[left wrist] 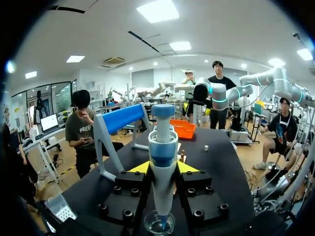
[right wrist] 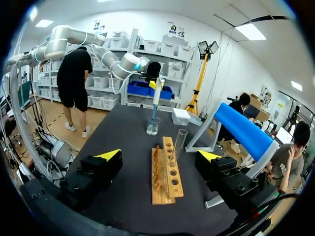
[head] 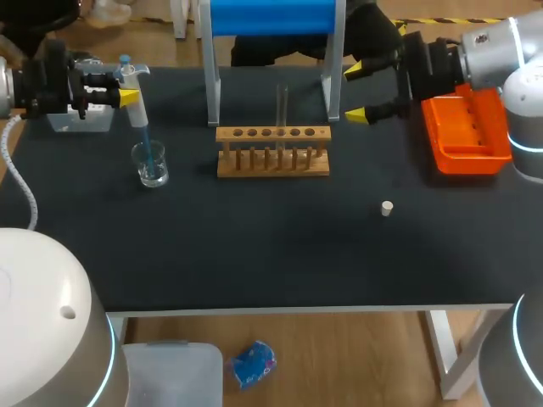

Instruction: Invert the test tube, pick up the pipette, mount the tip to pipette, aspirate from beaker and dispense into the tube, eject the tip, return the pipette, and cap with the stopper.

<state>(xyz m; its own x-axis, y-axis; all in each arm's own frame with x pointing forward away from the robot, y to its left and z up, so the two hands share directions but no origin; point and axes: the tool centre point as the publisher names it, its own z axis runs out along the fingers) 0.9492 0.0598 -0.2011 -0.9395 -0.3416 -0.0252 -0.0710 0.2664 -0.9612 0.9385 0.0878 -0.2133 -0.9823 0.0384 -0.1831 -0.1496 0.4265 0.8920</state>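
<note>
Blue tip (head: 148, 140) is mounted; pipette (head: 134, 93) is pinched by left gripper (head: 125, 91), dipped in beaker (head: 152, 167) below it: aspiration judged underway. Right gripper (head: 356, 91) is held spread near upright tube (head: 282, 106). Dispensing, ejecting, return and stopper (head: 387, 208) capping are judged outstanding.
</note>
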